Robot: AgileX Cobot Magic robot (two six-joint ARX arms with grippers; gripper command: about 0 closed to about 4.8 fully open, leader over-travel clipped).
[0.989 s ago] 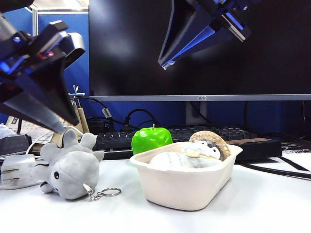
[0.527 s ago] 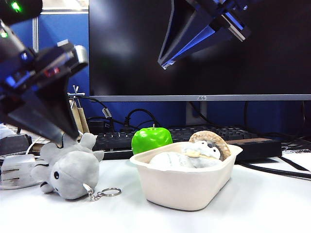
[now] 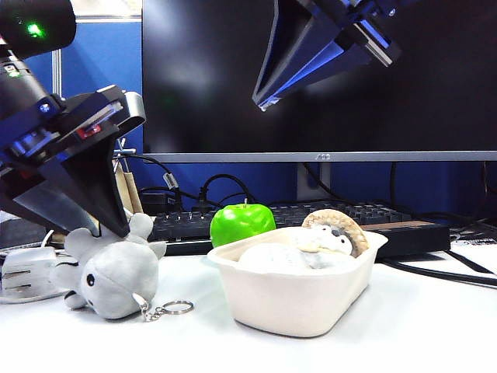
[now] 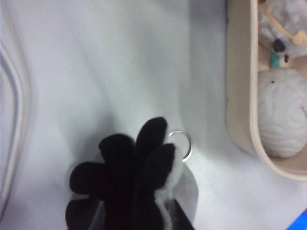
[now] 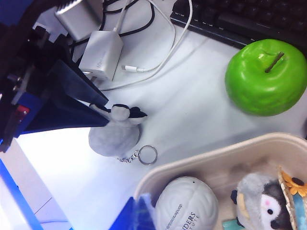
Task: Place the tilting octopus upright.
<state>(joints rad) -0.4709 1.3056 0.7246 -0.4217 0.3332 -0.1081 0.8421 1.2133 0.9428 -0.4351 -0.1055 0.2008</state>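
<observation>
left claw (image 3: 109, 227): low at the left of the worktop, tips right at the octopus's upturned tentacles — fingers look parted, but can't tell if they pinch anything yet
right claw (image 3: 262, 102): pressed together, empty, parked high over the middle
octopus (image 3: 110, 272): lying tilted on its side on the worktop (image 3: 404, 326), head toward the front, tentacles up at the back; keyring (image 3: 177, 307) flat beside it
risk 1: tips catch only one stubby tentacle — soft plush slips out or just rolls
risk 2: pushing down instead of closing shoves it flatter
risk 3: keyring chain drags, tipping it again on release
neighbours: tray (image 3: 291, 299) and apple (image 3: 241, 222) near; a wide swing could knock them
</observation>
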